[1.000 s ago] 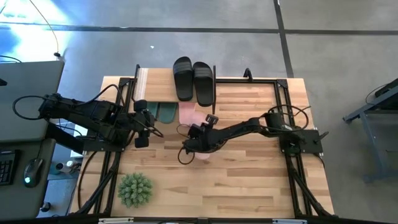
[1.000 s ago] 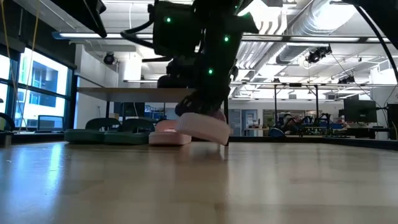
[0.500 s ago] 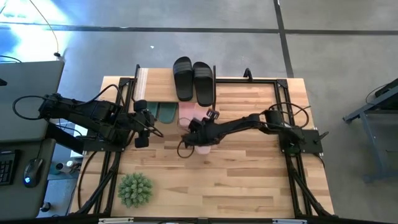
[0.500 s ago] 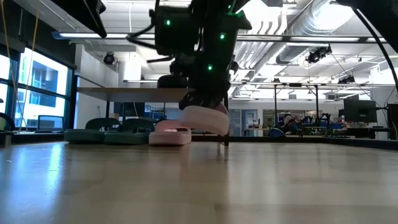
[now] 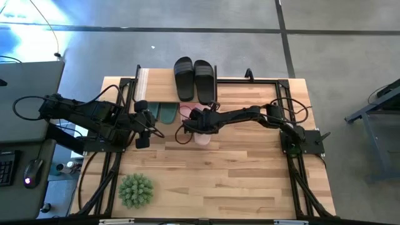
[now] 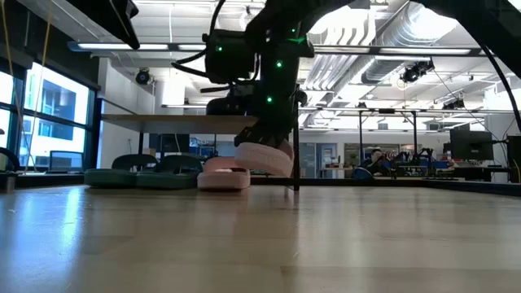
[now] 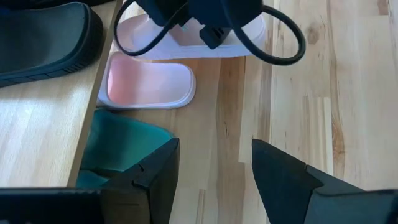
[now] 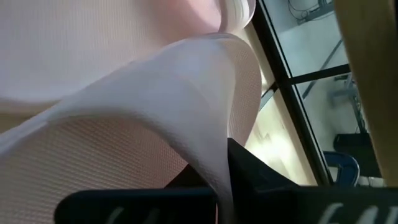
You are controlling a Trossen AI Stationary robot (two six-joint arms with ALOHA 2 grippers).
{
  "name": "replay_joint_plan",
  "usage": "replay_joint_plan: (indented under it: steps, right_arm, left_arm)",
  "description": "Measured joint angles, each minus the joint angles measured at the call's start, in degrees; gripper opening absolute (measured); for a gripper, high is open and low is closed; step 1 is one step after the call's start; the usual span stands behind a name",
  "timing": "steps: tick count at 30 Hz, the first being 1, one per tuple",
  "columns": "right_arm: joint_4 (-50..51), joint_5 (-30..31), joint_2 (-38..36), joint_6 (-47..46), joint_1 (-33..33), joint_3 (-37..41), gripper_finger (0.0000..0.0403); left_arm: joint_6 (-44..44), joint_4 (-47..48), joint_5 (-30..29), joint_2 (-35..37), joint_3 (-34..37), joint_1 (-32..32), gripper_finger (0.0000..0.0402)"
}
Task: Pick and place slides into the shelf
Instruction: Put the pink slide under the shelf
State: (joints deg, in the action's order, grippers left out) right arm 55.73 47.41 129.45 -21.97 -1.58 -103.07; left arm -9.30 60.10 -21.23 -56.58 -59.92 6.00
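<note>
The shelf [image 5: 156, 84] stands at the table's far edge, with the black slides [image 5: 194, 80] on its top board. Under it, the green slides [image 5: 160, 112] and one pink slide [image 5: 186, 111] lie on their soles on the table. My right gripper [image 5: 199, 122] is shut on the second pink slide [image 6: 264, 156], just in front of the shelf. My left gripper [image 7: 214, 174] hovers open at the shelf's left end, above the green slides [image 7: 124, 149], with nothing between its fingers. My right gripper holds the pink slide by its wide strap [image 8: 205, 93]; one dark finger [image 8: 261, 180] shows beside the strap's edge. The fingers slant down from the table's right side. The slide hangs tilted, clear of the table, beside the other pink slide [image 6: 224, 177].
A spiky green plant ball [image 5: 135, 190] sits near the table's front left. Black frame rails [image 5: 284, 112] run along both sides of the table. Bare wood lies in the middle and at the front right.
My right gripper has carried the pink slide toward the table's far edge, up to the shelf's front, staying shut on it. The slide has stayed lifted clear of the table and tilted.
</note>
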Motion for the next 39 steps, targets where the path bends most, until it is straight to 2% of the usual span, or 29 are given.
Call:
replay_joint_plan:
  steps: [7, 14, 19, 25, 27, 32, 39]
  right_arm:
    - [-0.76, 0.46, 1.46, 1.89, -1.89, -0.13, 0.0]
    - [0.64, 1.96, 1.72, 2.13, -0.47, -0.52, 0.0]
    - [-0.52, -3.12, 1.61, 5.0, -0.27, -1.86, 0.0]
    - [-11.31, -8.23, 1.75, 13.47, -0.45, -1.86, 0.0]
    - [-13.12, -7.78, 1.69, 15.38, -0.01, -1.86, 0.0]
    - [-7.92, -4.56, 1.12, 13.14, 0.53, -2.55, 0.0]
    - [3.4, -0.83, 0.69, 1.92, 1.1, -2.67, 0.0]
  left_arm:
    - [0.0, 0.02, 0.0, 0.0, 0.0, 0.02, 0.0184]
    - [0.02, 0.04, -0.02, 0.0, 0.0, 0.0, 0.0184]
    - [0.02, 0.04, 0.0, 0.0, 0.0, 0.02, 0.0184]
    - [0.0, 0.04, 0.04, 0.0, 0.0, 0.02, 0.0184]
    - [0.01, 0.04, 0.04, -0.02, 0.0, 0.01, 0.0184]
    - [0.0, 0.04, 0.07, 0.0, 0.0, 0.0, 0.0184]
    - [0.0, 0.02, 0.13, 0.0, 0.0, 0.0, 0.0184]
